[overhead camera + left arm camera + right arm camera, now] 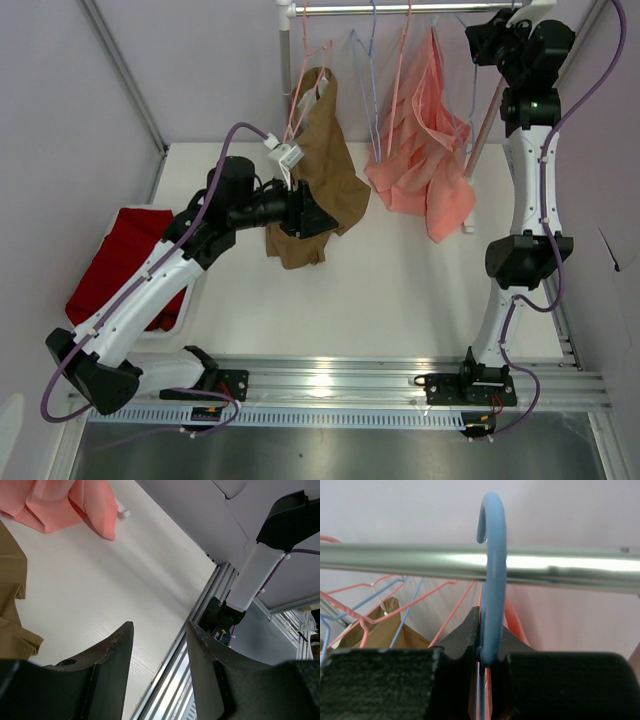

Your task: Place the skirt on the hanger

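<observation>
Salmon skirt point(425, 160): hanging beneath rail point(395, 560), right of brown garment point(320, 180); hanger point(492, 555): hook over rail, clamped tight in right hand point(487, 647); left hand point(159, 630): fingers spread, holding nothing, above table point(100, 580).

Bright, even light falls from overhead, leaving only faint, soft shadows on the white desk point(400, 290). The aluminium rail point(330, 378) at its near edge glares white. In the right wrist view a streak of glare runs along the steel rod point(560, 565). The pale-blue hanger point(494, 570) is fairly sharp and everything behind it is blurred. The left jaws look dark and soft-focused.
</observation>
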### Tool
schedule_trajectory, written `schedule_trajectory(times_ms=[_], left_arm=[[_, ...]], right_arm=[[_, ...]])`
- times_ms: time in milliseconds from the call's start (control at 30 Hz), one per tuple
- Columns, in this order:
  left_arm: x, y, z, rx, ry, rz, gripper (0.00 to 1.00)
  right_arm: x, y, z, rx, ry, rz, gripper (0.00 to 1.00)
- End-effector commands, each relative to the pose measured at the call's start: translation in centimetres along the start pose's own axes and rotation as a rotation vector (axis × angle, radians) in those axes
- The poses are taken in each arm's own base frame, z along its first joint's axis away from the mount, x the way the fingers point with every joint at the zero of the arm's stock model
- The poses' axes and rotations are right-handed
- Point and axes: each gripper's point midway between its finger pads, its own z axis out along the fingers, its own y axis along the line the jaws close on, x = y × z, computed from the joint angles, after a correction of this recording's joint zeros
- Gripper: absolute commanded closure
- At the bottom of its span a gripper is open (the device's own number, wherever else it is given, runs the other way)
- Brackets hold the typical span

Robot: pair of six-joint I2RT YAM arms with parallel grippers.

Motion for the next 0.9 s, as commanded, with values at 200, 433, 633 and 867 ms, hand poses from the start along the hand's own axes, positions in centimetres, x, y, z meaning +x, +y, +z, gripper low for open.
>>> schedule_trajectory(times_ms=[200,433,633,867], left_arm=[[-0.2,-0.3,0.2,0.029,-0.010,0.024,0.49],[-0.1,-0.2,0.2,0.024,-0.005,0.022,0.48],[0.3,0.0,0.2,0.020,0.001,0.018,0.48],[0.4,-0.1,0.0,0.025,-0.004,0.023,0.47]], right_arm=[[-6.4,1.3,0.5,0.006,-0.236,-0.060,1.00],[-3.6,0.5,2.0,0.024,-0.190,-0.043,1.00],[-2.2,0.2,2.5,0.027,-0.161,-0.037,1.00],[-1.1,-0.4,2.0,0.063,-0.115,-0.051,1.00]])
